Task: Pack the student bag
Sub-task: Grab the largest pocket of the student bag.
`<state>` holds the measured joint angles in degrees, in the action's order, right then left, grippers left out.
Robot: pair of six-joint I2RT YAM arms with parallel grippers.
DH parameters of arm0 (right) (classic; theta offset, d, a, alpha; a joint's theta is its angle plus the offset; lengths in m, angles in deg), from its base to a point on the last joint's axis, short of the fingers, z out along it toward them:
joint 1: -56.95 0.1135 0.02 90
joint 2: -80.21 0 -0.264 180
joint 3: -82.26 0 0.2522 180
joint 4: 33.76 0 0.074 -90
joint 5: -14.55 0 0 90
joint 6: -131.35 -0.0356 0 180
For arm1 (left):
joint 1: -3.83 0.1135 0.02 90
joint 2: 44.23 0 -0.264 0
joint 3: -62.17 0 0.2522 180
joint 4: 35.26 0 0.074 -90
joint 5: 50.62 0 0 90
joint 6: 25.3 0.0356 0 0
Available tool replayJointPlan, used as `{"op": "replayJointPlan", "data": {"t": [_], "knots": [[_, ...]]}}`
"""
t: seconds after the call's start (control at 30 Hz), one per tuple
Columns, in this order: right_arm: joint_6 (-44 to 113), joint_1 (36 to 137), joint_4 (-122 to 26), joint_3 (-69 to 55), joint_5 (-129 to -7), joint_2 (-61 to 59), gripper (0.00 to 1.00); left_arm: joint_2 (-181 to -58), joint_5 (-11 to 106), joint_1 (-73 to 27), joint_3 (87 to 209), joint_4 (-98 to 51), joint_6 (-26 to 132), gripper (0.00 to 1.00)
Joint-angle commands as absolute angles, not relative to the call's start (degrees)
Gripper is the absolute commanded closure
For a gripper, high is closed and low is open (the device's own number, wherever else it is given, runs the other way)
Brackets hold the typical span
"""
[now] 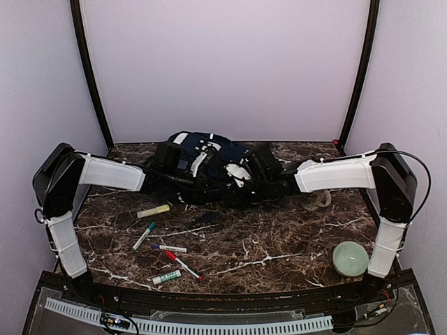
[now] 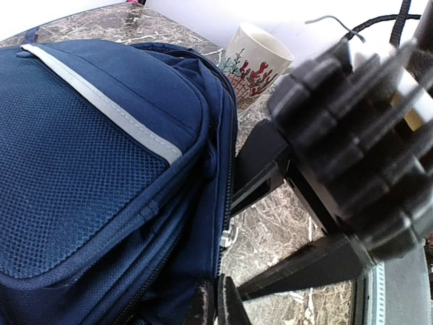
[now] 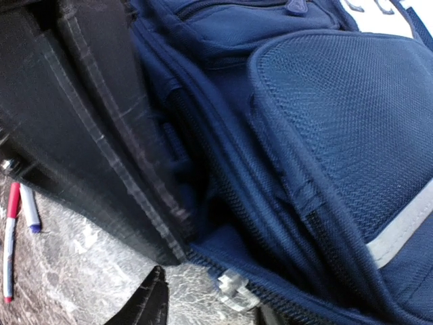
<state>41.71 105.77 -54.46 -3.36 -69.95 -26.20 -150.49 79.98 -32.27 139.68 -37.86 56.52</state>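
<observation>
With the left gripper [image 2: 216, 306] clenched at the edge of the student bag [image 1: 202, 164], the zip pull [image 3: 231, 288] — between the 2 parted fingers of the right gripper [image 3: 210, 310] — should be pinched squarely.

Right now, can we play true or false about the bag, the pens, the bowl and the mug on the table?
1. The student bag lies at the back of the table, about in the middle. True.
2. The green bowl is inside the bag. False: it sits out on the table, near the front right corner.
3. Some markers lie loose on the table in front of the bag. True.
4. The mug is right next to the markers. False: it is on the right side, close to the bag, and the markers are on the left side.
</observation>
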Motion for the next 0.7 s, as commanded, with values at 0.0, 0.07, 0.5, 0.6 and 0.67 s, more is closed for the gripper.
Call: {"op": "replayJointPlan", "data": {"t": [0.0,0.07,0.5,0.6,0.67], "knots": [[42.9,105.2,-47.1,-8.8,-76.3,-28.1,0.62,-149.1,92.8,-33.8,142.4,-44.8,54.1,1.0],[43.7,105.0,-47.3,-10.4,-78.1,-28.7,0.66,-149.4,93.1,-33.9,143.2,-42.9,54.8,1.0],[47.8,104.3,-50.6,-7.0,-73.4,-23.6,1.0,-149.2,89.3,-34.0,144.5,-36.9,58.2,1.0],[48.8,104.2,-55.8,-4.6,-70.1,-21.0,1.0,-149.0,86.8,-34.0,144.9,-35.1,59.6,1.0],[49.0,103.8,-59.0,-3.0,-68.2,-19.7,1.0,-148.8,84.7,-34.0,145.0,-33.7,60.9,1.0]]}}
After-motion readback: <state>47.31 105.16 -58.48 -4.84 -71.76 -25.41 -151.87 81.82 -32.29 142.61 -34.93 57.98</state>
